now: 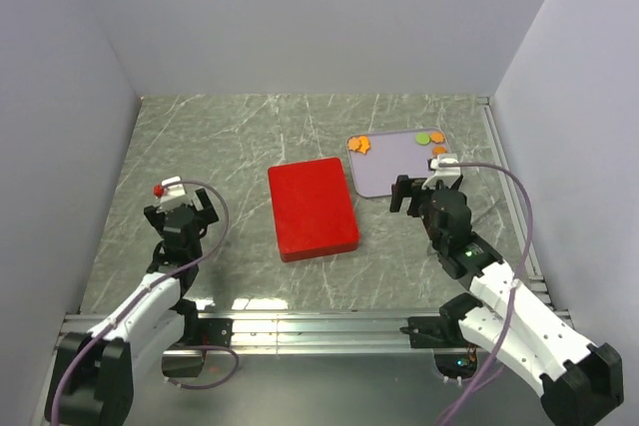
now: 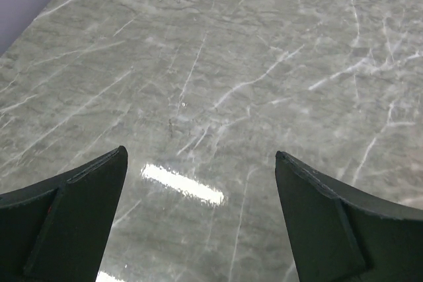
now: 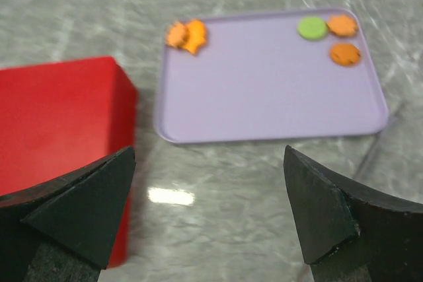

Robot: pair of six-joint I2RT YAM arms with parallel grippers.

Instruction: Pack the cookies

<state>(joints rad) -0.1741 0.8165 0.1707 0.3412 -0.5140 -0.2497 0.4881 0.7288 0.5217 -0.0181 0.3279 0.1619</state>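
A few cookies lie on a lilac tray: two irregular orange pieces at its far left corner, and a green disc with two orange discs at its far right corner. They also show in the right wrist view: the orange pieces, the green disc and the orange discs. My right gripper is open and empty, just in front of the tray's near edge. My left gripper is open and empty over bare table at the left.
A red rectangular box lies shut in the middle, left of the tray; it also shows in the right wrist view. Grey walls stand on three sides. A metal rail runs along the near edge of the marble table.
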